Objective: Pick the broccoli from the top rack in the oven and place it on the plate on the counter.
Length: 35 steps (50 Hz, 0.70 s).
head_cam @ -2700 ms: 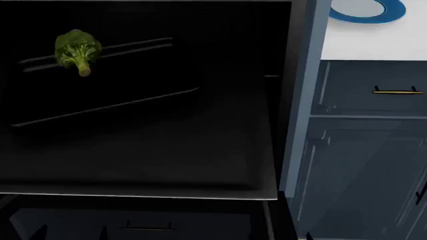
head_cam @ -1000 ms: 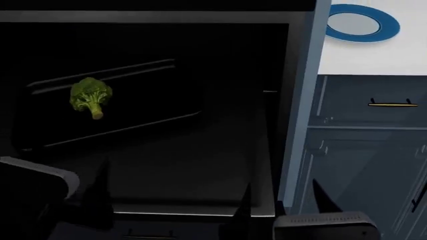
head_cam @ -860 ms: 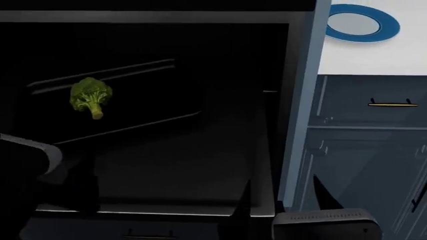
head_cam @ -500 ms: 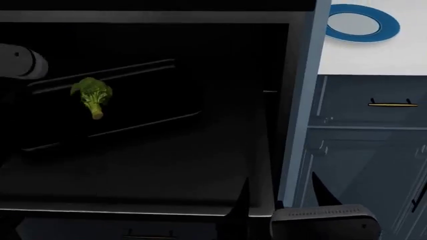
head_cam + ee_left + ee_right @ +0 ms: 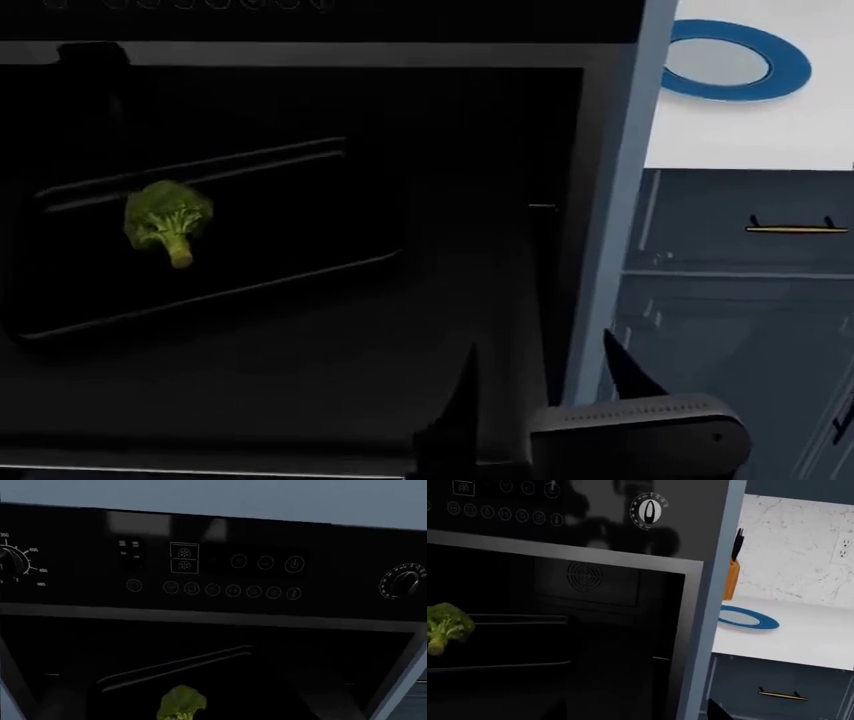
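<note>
The broccoli [image 5: 167,220] rests against the top rack [image 5: 240,165] on the left side of the dark cavity of the oven [image 5: 441,130]. It also shows in the left wrist view [image 5: 181,705] and the right wrist view [image 5: 447,625]. The plate [image 5: 734,60] lies on the counter [image 5: 747,135] at the far right. My right gripper [image 5: 538,342] is open and empty, low by the oven's right edge. A dark shape [image 5: 94,58] at the oven's upper left seems to be my left gripper; its fingers do not show.
The oven door [image 5: 334,400] lies open below the cavity. A longer single rail [image 5: 214,290] runs along the front of the top rack. A blue-grey panel [image 5: 621,200] separates oven and cabinets with a brass handle [image 5: 797,229]. A knife block [image 5: 732,575] stands behind the plate.
My left arm has risen from the lower left to the oven's upper left. The head view has shifted slightly. The broccoli stays on the rack and the right gripper stays low.
</note>
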Tool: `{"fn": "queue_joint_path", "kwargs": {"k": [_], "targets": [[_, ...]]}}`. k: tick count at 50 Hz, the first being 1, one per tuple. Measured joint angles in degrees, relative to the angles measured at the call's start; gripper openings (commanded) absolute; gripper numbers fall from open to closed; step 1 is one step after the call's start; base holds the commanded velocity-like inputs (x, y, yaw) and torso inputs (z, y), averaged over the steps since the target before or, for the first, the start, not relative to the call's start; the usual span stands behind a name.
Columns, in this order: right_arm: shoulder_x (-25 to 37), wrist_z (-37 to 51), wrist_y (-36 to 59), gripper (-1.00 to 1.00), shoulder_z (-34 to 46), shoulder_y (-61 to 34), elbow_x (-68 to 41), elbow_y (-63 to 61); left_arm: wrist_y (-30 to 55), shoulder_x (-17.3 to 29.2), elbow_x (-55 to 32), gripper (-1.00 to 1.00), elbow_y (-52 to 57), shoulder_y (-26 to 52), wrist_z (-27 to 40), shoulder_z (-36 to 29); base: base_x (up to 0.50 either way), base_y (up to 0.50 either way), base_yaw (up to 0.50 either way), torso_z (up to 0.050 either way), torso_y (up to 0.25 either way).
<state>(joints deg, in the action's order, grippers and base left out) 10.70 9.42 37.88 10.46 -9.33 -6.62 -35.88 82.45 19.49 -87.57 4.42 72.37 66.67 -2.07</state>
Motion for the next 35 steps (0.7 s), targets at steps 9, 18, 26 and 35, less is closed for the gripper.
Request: {"fn": "queue_joint_path", "kwargs": {"k": [9,18,26,35], "targets": [[0.2,-0.1,-0.3,1.0,0.3,0.0,-0.6,0.0,-0.7,0.2,-2.5,1.0,0.0,0.8,2.5,-0.2,0.42,0.0,0.0,0.0,0.0],[0.5,-0.1,-2.0,1.0,0.4,0.6,-0.9,0.7,-0.8,0.6,-6.9,1.0,5.8,-2.5,6.0,-0.6,0.0,0.0,0.0,0.0,0.0],[0.7,-0.1,-2.5,1.0,0.7,0.7,-1.2,1.0,-1.4,1.7,-11.1,1.0,13.9,-7.8,8.2,0.2,0.11,0.0,0.0,0.0,0.0],[1.1,-0.2,-2.9,1.0,1.1,0.8,-1.6,1.0,-2.2,2.8,-12.6,1.0,17.9,-9.9,8.7,0.6,0.48,0.0,0.0,0.0,0.0]]}}
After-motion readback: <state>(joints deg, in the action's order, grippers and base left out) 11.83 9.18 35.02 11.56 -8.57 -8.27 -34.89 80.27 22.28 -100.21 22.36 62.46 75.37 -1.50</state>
